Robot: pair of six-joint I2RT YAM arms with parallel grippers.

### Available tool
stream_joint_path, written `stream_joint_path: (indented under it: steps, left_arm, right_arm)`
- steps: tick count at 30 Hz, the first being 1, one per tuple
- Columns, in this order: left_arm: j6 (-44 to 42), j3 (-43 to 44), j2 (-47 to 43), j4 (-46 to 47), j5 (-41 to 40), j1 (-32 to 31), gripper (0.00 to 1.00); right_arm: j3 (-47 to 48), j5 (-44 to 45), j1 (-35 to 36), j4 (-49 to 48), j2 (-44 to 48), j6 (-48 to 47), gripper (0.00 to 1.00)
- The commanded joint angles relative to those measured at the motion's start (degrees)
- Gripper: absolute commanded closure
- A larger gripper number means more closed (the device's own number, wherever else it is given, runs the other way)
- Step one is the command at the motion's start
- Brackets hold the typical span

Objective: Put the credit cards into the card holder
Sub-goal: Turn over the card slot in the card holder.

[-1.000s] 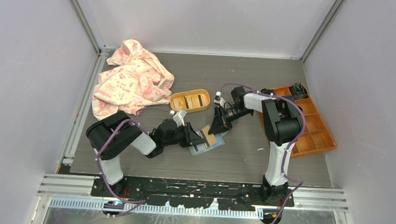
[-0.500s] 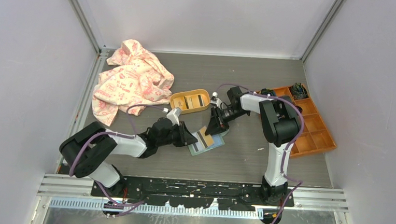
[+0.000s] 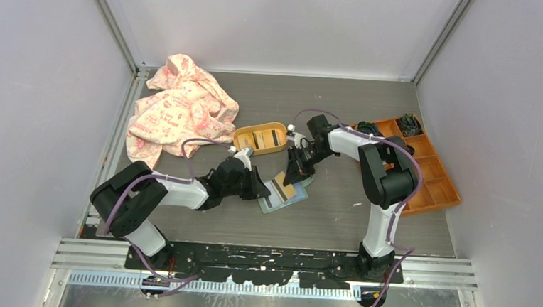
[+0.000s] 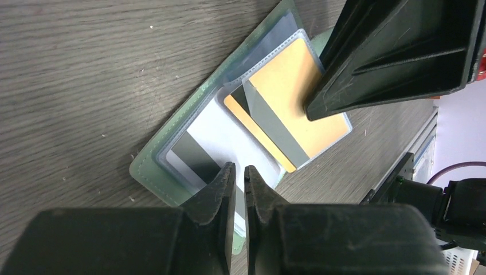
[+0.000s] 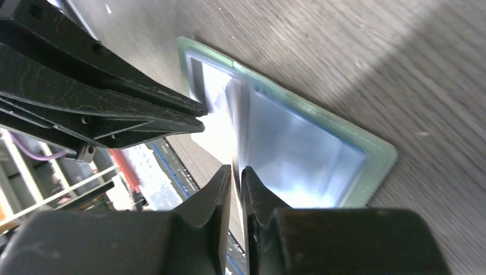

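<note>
Holder (image 3: 278, 202) lies open on desk (image 3: 336, 214), cards (image 4: 286, 91) inside clear sleeves. Cards light, stiff, slippery: take by short edge. Left tool (image 4: 239, 175) and right tool (image 5: 236, 172) nearly pressed together; cannot tell if pinching.

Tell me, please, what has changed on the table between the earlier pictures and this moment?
The left gripper drew back a little toward its own side, from over the card holder to its edge, and its elbow swung outward. The right gripper barely shifted, tips at the holder. Nothing seen taken or released. The holder, its credit cards, the oval tray, cloth and orange box stayed put.
</note>
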State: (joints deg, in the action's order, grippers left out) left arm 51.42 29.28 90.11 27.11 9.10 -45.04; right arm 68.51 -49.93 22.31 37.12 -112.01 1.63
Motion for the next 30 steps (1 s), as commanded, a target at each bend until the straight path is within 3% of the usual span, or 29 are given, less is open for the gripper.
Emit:
stream_joint_path:
  steps: [1, 11, 21, 30]
  left_arm:
    - [-1.6, 2.2, 0.6, 0.7, 0.8, -0.2, 0.88]
    - [-1.6, 2.3, 1.3, 1.0, 0.8, -0.1, 0.88]
    - [-1.7, 0.9, -2.5, -0.3, 0.2, -0.1, 0.85]
    - [-2.1, -2.6, -9.3, -2.2, -1.8, -0.1, 0.82]
  right_arm:
    - [0.3, 7.4, -0.1, -0.4, 5.0, -1.3, 0.84]
    - [-0.1, 15.6, 1.0, 0.0, 8.9, -4.1, 0.87]
    - [0.7, 12.5, 4.7, 1.5, 9.2, -5.6, 0.68]
    - [0.8, 11.5, 6.9, 1.8, 11.0, -5.9, 0.59]
